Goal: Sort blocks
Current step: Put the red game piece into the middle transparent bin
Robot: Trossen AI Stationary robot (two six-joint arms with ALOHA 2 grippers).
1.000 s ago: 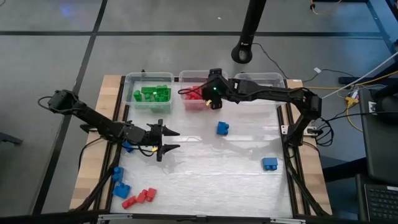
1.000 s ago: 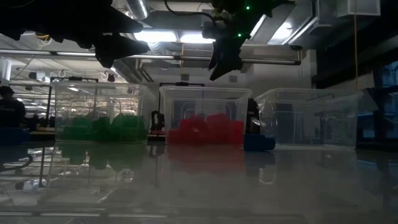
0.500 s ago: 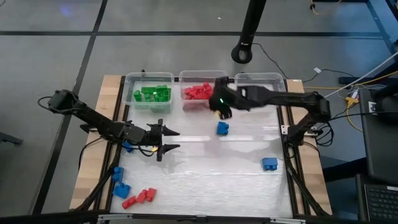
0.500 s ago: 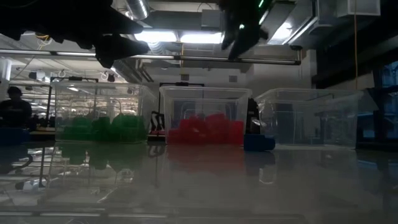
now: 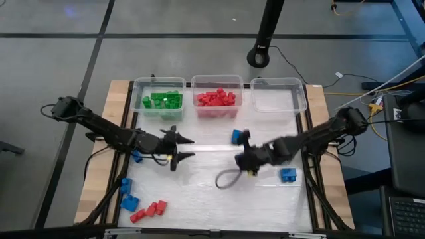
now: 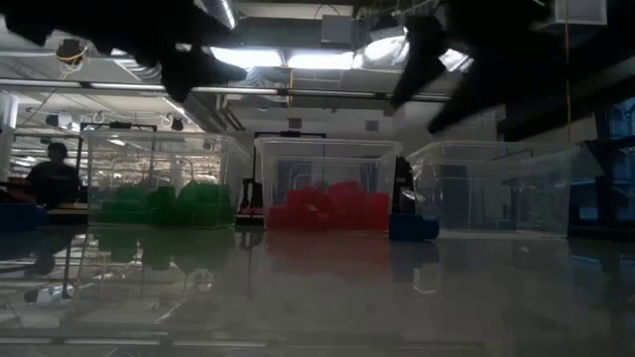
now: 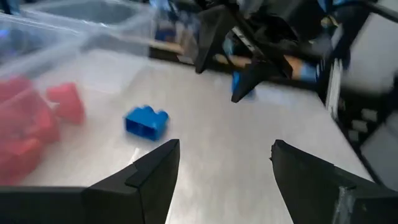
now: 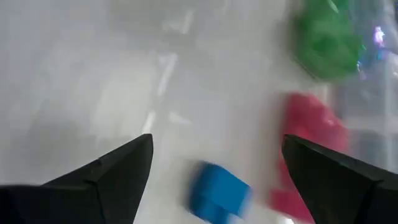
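Blocks lie loose on the table: one blue block (image 5: 236, 137) at the middle, another blue block (image 5: 287, 174) toward the right, and blue blocks (image 5: 127, 194) and red blocks (image 5: 149, 210) at the near left. My right gripper (image 5: 241, 154) hovers open just near of the middle blue block (image 8: 217, 190), with nothing between its fingers. My left gripper (image 5: 184, 148) stands open left of centre, pointing toward that same block (image 7: 146, 121), and is empty too.
Three clear bins stand along the far edge: one with green blocks (image 5: 159, 99), one with red blocks (image 5: 216, 99) and one with its floor bare (image 5: 277, 96). A further blue block (image 5: 136, 157) lies under my left arm. Open table lies at the near middle.
My right gripper has swung from above the red bin toward the table's near edge and downward, and now hangs over the table's middle beside the blue block. It has stayed open. The blocks have not moved.
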